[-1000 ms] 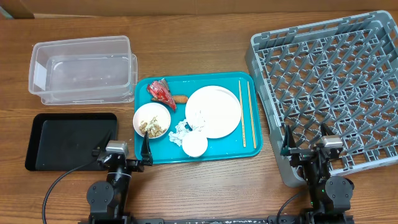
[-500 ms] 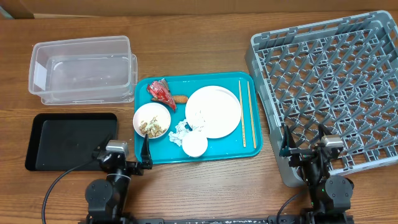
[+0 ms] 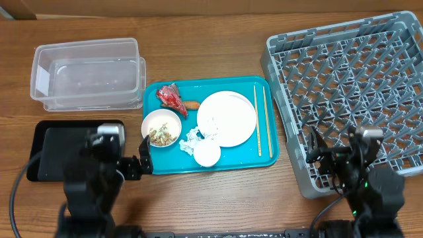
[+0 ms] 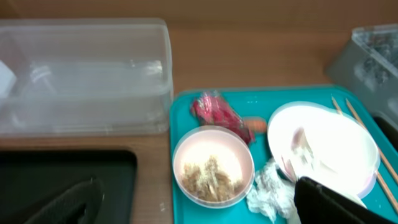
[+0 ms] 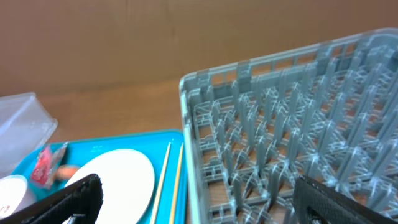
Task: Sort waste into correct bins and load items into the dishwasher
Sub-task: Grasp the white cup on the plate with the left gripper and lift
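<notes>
our left gripper (image 3: 119,158) and right gripper (image 3: 337,155) gape wide, holding nothing. the teal tray (image 3: 225,86) holds one plate (image 3: 228,119), one scrap-filled bowl (image 3: 161,128), one cup (image 3: 207,153), two chopsticks (image 3: 257,120), one wrapper (image 3: 170,98), one carrot piece (image 3: 192,104) and one tissue clump (image 3: 192,140). it sits between the clear tub (image 3: 86,43), the black tray (image 3: 59,142) and the rack (image 3: 350,86). we judge that tilting the bowl would spill the scraps, and the flat chopsticks may slip.
</notes>
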`<action>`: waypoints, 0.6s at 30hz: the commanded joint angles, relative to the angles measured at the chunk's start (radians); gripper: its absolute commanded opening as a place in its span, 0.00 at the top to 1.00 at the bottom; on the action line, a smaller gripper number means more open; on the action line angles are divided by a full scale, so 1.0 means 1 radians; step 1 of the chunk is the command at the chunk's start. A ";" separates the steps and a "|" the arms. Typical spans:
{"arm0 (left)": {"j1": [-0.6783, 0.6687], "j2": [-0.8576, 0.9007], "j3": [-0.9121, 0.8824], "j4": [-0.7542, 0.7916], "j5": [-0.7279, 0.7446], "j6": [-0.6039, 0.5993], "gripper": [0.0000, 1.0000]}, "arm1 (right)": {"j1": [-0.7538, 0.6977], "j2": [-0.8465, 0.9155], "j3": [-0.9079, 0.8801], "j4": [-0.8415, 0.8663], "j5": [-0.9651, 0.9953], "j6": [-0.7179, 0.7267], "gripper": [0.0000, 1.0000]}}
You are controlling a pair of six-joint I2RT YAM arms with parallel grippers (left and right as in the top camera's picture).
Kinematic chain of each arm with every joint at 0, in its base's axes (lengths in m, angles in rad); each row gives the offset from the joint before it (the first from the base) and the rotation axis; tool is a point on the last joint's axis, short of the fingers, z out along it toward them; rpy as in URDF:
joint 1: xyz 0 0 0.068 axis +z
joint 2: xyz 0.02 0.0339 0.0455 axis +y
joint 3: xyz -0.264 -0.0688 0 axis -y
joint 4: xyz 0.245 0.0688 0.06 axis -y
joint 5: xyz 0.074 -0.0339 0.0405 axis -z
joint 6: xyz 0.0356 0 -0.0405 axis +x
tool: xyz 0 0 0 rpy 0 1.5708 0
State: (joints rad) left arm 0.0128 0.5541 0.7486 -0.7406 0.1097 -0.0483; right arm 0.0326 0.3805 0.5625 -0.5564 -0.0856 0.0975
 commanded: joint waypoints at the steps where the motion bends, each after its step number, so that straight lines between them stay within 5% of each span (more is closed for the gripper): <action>1: 0.000 0.120 0.151 -0.100 0.081 0.014 0.00 | -0.006 0.097 0.115 -0.084 -0.067 0.011 0.00; 6: 0.000 0.249 0.303 -0.254 0.177 0.014 0.00 | -0.006 0.239 0.226 -0.253 -0.066 0.008 0.00; 18: -0.002 0.372 0.310 -0.200 0.276 0.007 0.00 | -0.006 0.306 0.245 -0.241 -0.117 0.008 0.00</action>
State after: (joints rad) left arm 0.0128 0.8890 1.0351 -0.9497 0.3222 -0.0486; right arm 0.0326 0.6930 0.7723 -0.8032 -0.1844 0.1043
